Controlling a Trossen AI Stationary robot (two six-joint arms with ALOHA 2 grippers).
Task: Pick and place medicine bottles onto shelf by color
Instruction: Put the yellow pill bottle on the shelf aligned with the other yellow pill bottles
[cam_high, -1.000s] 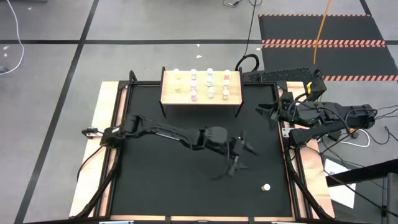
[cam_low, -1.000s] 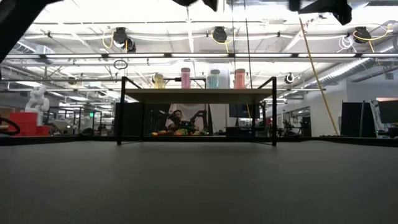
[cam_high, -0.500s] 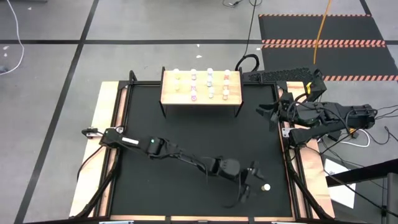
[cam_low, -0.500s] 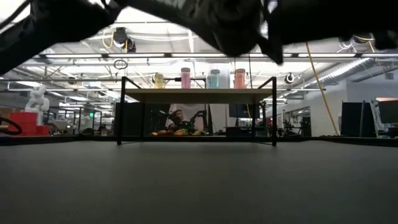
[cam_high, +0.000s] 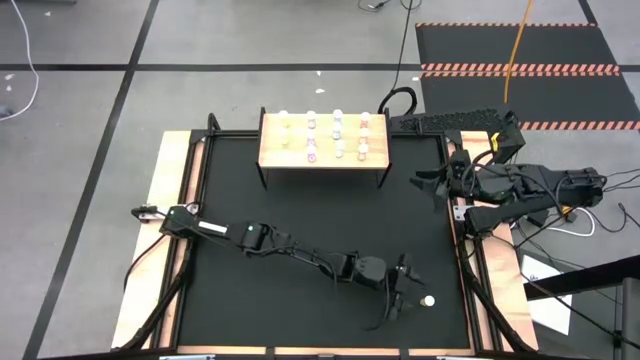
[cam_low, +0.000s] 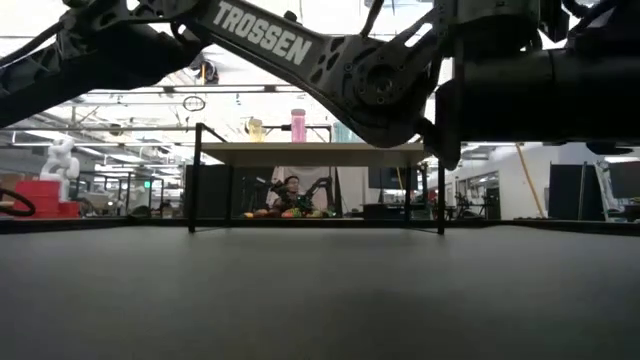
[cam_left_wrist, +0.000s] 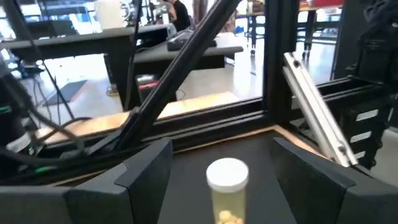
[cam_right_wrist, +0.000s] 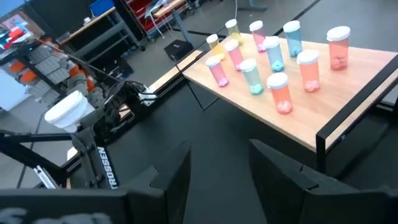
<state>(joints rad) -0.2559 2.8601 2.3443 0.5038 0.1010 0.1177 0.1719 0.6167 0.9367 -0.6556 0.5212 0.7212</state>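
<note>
One medicine bottle (cam_left_wrist: 227, 186), white-capped with a pale yellow body, stands upright on the black mat (cam_high: 300, 220) near the table's front right (cam_high: 428, 300). My left gripper (cam_high: 407, 290) is low and level beside it, open; in the left wrist view (cam_left_wrist: 221, 148) its fingers stand on either side of the bottle without touching. The shelf (cam_high: 323, 150) stands on its black legs at the far middle and carries several bottles (cam_right_wrist: 273, 62) in pink, yellow and blue-green. My right gripper (cam_high: 432, 182) hangs open at the right edge (cam_right_wrist: 221, 149).
Wooden strips (cam_high: 165, 230) border the mat on both sides. A black frame rail (cam_left_wrist: 205, 124) runs along the table edge just beyond the lone bottle. The left arm (cam_low: 300, 50) spans the near part of the mat. Open mat lies between the shelf and the left arm.
My left gripper has swung from the middle of the mat toward the table's right and near edges and sunk low, ending level beside the lone bottle. Its fingers stay open. The bottle has not moved.
</note>
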